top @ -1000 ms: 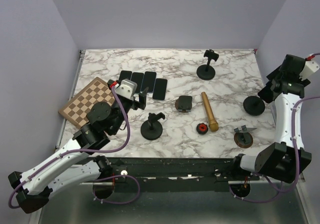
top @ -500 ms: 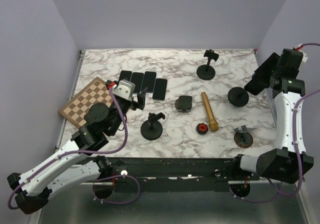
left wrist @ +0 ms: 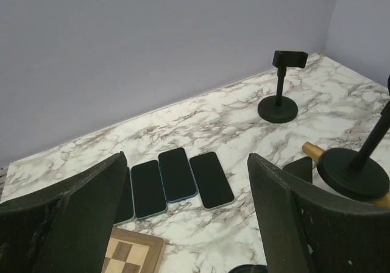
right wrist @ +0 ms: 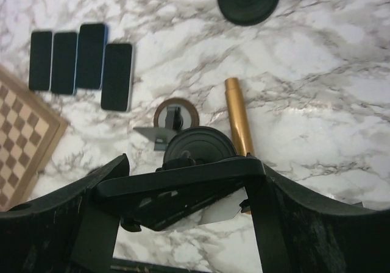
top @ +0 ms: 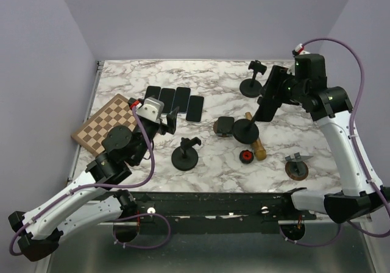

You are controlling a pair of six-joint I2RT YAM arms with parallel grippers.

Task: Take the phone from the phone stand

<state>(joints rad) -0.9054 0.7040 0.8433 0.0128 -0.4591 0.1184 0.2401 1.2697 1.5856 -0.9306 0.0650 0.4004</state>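
Right end effector [right wrist: 183,191] is clamped on a black slab phone [right wrist: 201,172], one finger on each side of it. In the top external view the phone sits above the middle-right of the white marble-patterned counter [top: 213,78]. A black round-based phone stand [top: 245,130] hangs from the phone, its stem tilted and its base lying just beside a gold metal cylinder [top: 257,145]. The joint between the phone and the stand's clamp is hidden by the fingers. It cannot be determined whether the base touches the counter.

Left end effector [left wrist: 186,158] has its fingers wide apart and grips nothing. It is positioned over the left half of the counter, near a second black stand with an empty clamp [top: 185,154].

Other items on the counter:
- Four dark phones [top: 174,99] lie flat, side by side, in a row at the far left.
- A wooden chessboard [top: 100,127] lies beside that row, nearer the left edge.
- A third black stand [top: 251,85] is upright at the far side.
- A brown round-based holder [right wrist: 175,111] lies just beside the gold cylinder.
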